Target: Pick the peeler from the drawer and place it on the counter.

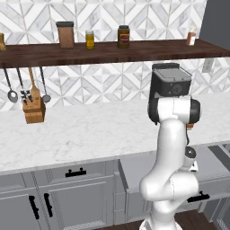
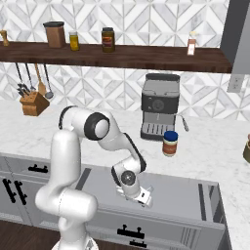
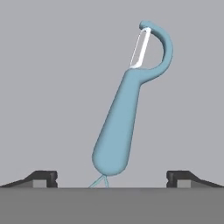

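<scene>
The peeler (image 3: 118,127) lies flat on the pale grey floor of the open drawer (image 3: 52,87), its light blue handle nearest the hand and its curved head with the silvery blade farther off. My gripper (image 3: 111,178) is open, one dark fingertip (image 3: 43,177) on each side of the handle's end, well apart and not touching it. From the base, the drawer (image 2: 180,195) stands pulled out under the white marble counter (image 2: 210,151), and the hand (image 2: 140,195) reaches down into it. In the left base view, the arm hides much of the drawer (image 1: 134,166).
A coffee machine (image 2: 158,105) and a blue-lidded jar (image 2: 170,143) stand on the counter behind the drawer. A knife block (image 1: 34,110) sits at the left under hanging ladles. A dark wooden shelf (image 1: 112,50) with jars runs above. Cabinet doors with black handles (image 1: 75,172) lie left of the drawer.
</scene>
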